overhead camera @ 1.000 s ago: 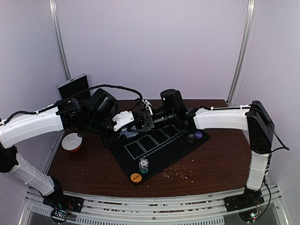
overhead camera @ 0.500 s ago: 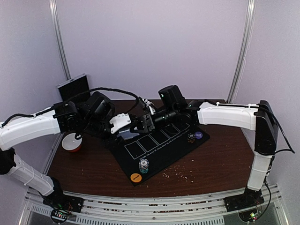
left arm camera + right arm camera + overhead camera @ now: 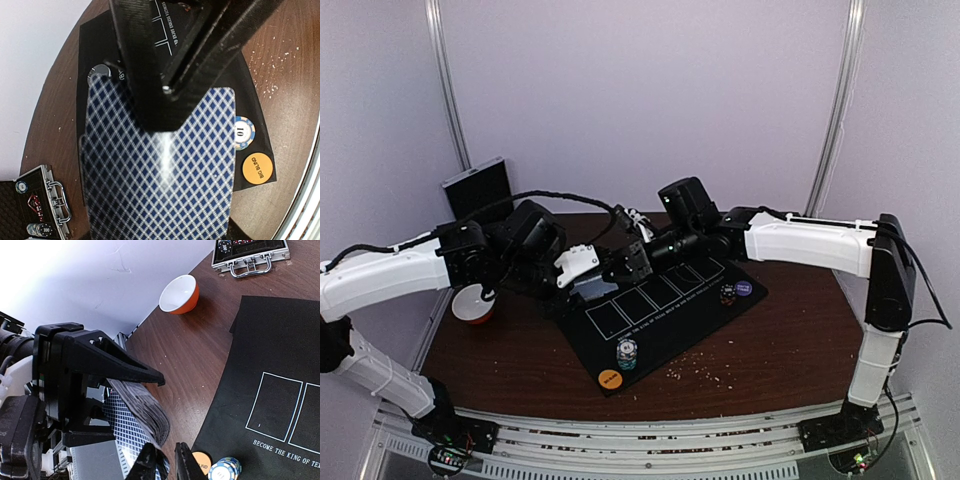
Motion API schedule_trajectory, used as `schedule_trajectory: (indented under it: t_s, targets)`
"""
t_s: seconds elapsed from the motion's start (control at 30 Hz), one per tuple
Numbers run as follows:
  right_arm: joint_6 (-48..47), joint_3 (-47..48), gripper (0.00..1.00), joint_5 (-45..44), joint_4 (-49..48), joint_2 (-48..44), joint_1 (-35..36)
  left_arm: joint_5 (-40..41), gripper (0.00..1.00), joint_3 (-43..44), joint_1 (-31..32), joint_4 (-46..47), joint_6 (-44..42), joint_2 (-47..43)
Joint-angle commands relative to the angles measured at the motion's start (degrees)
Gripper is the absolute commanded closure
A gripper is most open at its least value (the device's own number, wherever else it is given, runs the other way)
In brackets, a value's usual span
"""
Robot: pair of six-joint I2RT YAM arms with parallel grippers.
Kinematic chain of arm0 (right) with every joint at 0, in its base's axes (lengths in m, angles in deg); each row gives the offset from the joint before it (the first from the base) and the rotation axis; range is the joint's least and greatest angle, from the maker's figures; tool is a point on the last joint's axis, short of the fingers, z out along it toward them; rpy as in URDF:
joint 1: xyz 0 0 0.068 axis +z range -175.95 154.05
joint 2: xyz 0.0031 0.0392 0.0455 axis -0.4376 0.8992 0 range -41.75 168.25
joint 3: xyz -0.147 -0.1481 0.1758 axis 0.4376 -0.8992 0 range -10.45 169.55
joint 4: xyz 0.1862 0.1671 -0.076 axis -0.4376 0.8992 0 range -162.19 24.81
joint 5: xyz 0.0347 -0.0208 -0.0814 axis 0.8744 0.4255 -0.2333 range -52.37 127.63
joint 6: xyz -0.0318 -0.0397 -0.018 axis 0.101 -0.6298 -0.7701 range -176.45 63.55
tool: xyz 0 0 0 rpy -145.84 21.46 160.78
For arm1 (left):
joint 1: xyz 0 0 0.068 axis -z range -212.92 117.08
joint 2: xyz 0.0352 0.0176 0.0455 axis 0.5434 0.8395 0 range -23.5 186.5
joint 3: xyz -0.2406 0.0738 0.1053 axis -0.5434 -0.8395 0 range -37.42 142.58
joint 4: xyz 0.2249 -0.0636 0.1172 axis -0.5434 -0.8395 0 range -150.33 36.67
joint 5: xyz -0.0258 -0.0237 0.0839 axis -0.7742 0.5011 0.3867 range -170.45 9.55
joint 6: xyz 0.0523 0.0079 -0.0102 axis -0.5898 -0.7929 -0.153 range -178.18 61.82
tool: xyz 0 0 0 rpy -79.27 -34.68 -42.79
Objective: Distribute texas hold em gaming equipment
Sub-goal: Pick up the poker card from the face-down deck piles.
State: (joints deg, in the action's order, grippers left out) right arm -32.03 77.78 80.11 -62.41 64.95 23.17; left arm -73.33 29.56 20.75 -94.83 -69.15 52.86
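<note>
Top external: our right claw (image 3: 623, 268) has drawn back slightly from the left claw (image 3: 588, 278), toward the right. Left wrist: that claw pinches the deck (image 3: 160, 165). Right wrist: fingers (image 3: 150, 462) near-together at the deck's edge; grip we cannot tell. Dealing likely next.

Both arms stretched inward, left hand (image 3: 165, 90) clamped tight, right hand (image 3: 166, 462) narrowed almost closed.
</note>
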Motion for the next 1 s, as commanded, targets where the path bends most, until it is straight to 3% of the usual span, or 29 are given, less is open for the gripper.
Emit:
schedule_trajectory:
  t_s: [0.0, 0.27, 0.6, 0.97]
  targets:
    - [-1.75, 2.16, 0.85, -2.05, 3.32, -2.14, -0.01, 0.85, 0.46, -0.36, -0.36, 3.35, 1.02, -1.3]
    - [-3.26, 3.14, 1.0, -3.71, 6.27, -2.63, -0.02, 0.99, 0.46, -1.43, -0.5, 3.44, 1.46, -1.95]
    - [-4.62, 4.29, 1.0, -3.7, 8.9, -4.52, -0.21, 1.58, 0.46, -3.18, -0.91, 4.52, 2.49, -3.28]
    - [-1.33, -1.01, 1.0, -3.3, 6.55, -11.8, -4.02, 2.13, 0.46, -4.57, -1.53, 5.72, 3.59, -4.01]
